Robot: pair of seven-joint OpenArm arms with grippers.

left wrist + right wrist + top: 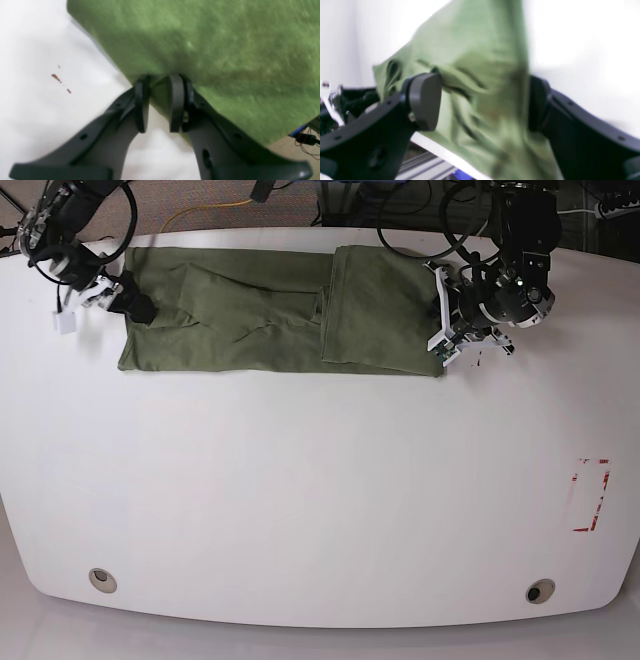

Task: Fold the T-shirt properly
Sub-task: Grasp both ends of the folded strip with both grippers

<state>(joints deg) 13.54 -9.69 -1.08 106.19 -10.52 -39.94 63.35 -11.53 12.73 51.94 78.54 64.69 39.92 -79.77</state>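
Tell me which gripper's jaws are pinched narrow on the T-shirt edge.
The left gripper: narrow jaws nip the T-shirt edge at its folded end. The right gripper stands wide around bunched cloth.

Nothing readable anywhere here, honestly. No text, logo or number on the T-shirt (260, 305), it's plain green. The table (300, 510) only has a red rectangular outline (590, 495), well off from the left tool (440, 315), plus a few reddish specks (60, 81) beside that tool, none of it forming letters.
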